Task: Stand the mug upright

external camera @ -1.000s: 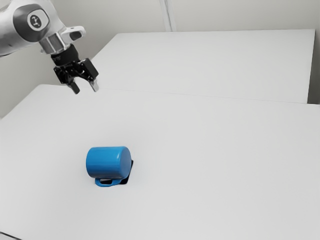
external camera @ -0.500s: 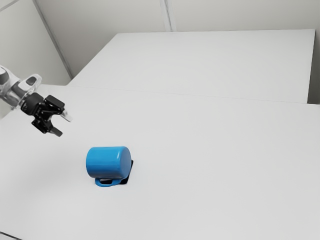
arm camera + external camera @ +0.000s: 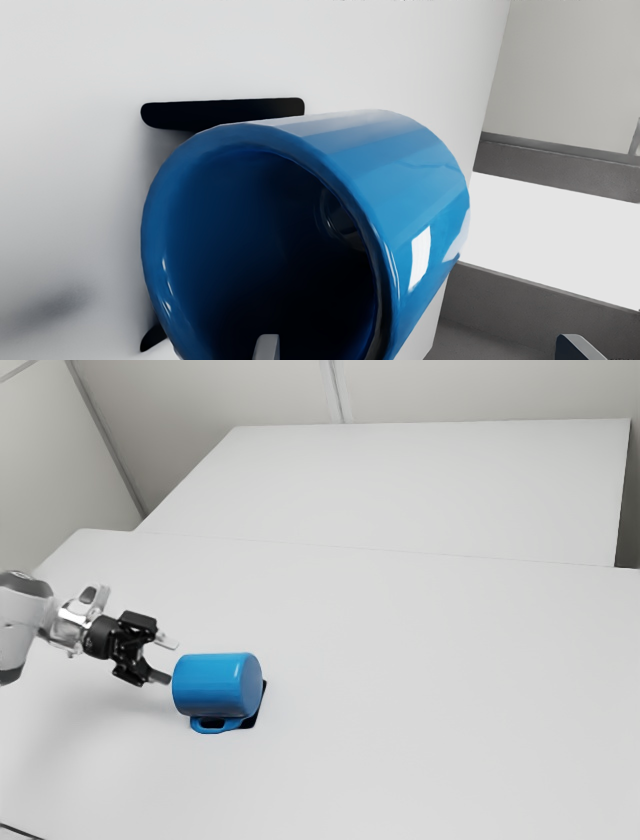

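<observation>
Toward the table's (image 3: 400, 690) left edge in the exterior view, looking at a blue mug (image 3: 217, 685) on its side, mouth to the spread fingers (image 3: 268, 348). Ease in straight, one inside, one outside, pinch the wall, then tip slowly tbh.

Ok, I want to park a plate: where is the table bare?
The table is bare past the mug, toward the exterior view's right and far edge. Crowded: the mug's mouth, by the end effector, and the black piece partly beneath.
</observation>
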Controlling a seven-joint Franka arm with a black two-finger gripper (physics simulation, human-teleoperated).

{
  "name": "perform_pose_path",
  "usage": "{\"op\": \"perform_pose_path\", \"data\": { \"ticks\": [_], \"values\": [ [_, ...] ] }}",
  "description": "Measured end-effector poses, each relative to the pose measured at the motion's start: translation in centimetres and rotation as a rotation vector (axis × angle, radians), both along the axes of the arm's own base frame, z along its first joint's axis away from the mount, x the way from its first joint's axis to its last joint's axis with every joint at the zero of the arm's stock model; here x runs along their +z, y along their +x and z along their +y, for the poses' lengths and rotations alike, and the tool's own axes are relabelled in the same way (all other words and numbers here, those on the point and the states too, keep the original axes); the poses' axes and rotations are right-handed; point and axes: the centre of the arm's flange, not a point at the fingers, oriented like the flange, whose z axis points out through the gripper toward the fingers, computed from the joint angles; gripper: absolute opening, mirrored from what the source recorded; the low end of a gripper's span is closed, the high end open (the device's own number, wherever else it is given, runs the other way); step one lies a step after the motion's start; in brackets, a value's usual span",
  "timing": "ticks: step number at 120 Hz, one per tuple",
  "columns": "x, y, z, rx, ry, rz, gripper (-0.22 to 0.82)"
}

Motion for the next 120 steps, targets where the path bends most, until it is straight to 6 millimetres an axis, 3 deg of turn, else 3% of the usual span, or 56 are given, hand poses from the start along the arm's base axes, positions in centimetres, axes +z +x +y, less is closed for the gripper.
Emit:
{"op": "perform_pose_path", "data": {
  "ticks": [16, 34, 57, 78, 94, 120],
  "values": [
    [-2.2, 0.0, -1.2, 0.012, -0.074, -0.034, 0.6],
    [-2.4, 0.7, -2.3, 0.004, -0.109, -0.103, 0.59],
    [-2.1, 1.1, -2.4, -0.008, -0.114, -0.184, 0.13],
    [-1.9, 1.2, -2.5, -0.028, -0.113, -0.234, -0.07],
    [-0.8, 1.2, -2.7, -0.048, -0.111, -0.28, -0.13],
    [4.7, 2.4, -4.9, -0.135, -0.066, -0.392, -0.17]
  ]
}}
